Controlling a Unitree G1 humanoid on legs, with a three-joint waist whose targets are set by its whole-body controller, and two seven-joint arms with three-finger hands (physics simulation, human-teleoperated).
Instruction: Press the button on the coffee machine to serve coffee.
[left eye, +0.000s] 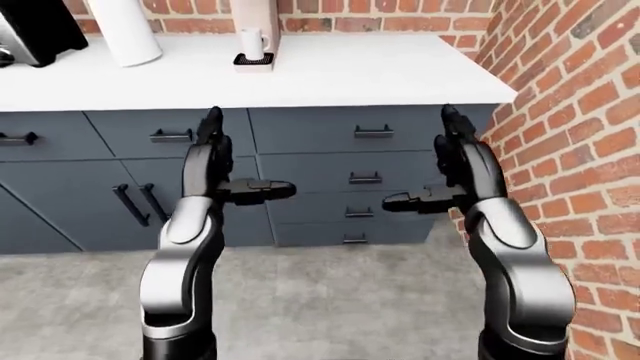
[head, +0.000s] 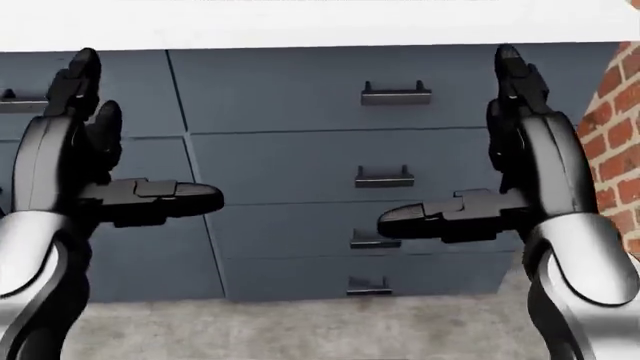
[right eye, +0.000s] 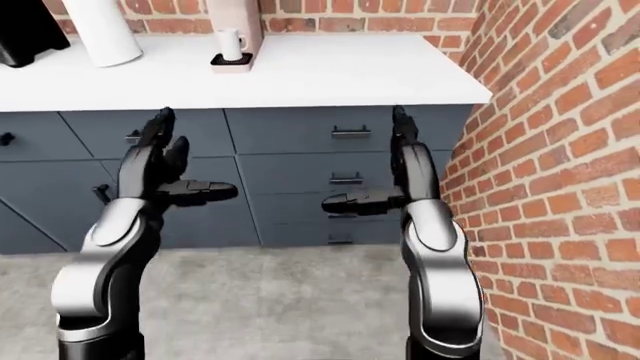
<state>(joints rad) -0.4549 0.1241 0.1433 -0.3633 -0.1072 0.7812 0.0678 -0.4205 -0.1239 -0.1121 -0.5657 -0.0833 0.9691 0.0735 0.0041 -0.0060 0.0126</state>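
1. The left robot hand (left eye: 215, 161) is raised before the grey drawer fronts, fingers pointing up and thumb stretched sideways toward the middle of the left-eye view; it is spread open and holds nothing.
2. The right robot hand (left eye: 450, 169) mirrors it on the right of the left-eye view, fingers up, thumb pointing inward, also spread open and empty.
3. The two hands are well apart, with the column of drawers (head: 385, 157) showing between them in the head view.
4. The coffee machine (left eye: 254, 30) stands on the white worktop (left eye: 380, 71) near the top of the left-eye view, against the brick wall (left eye: 570, 127); only its lower part shows, so its button cannot be made out.
5. A white cup (left eye: 251, 41) sits on the machine's dark drip tray.
6. A white cylinder (left eye: 125, 30) stands left of the machine, and a black appliance (left eye: 30, 30) sits at the far left edge.
7. Both hands are well below and apart from the machine.
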